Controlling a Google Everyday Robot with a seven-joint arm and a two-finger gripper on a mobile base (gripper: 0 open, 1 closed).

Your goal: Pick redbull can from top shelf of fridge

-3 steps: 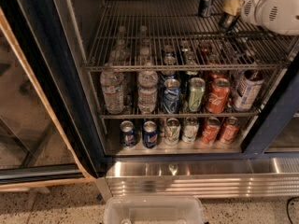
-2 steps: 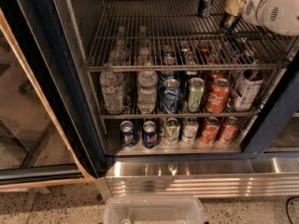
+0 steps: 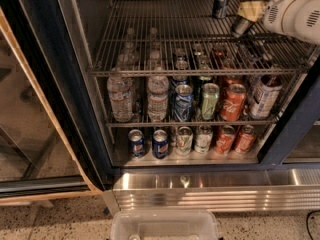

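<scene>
Water bottles (image 3: 121, 98) stand left of soda cans (image 3: 210, 101).

The single camera looked down from above and in front of the fridge (image 3: 292, 121), facing into it at close range. The top shelf (image 3: 165, 39) filled the upper frame. The ribbed base panel (image 3: 210, 194) and the floor (image 3: 60, 221) lay below. The gripper (image 3: 241, 26) sat at upper right, over that shelf.

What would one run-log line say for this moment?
gripper: above top shelf, closed on redbull can | redbull can: tilted in gripper | fridge: open
</scene>
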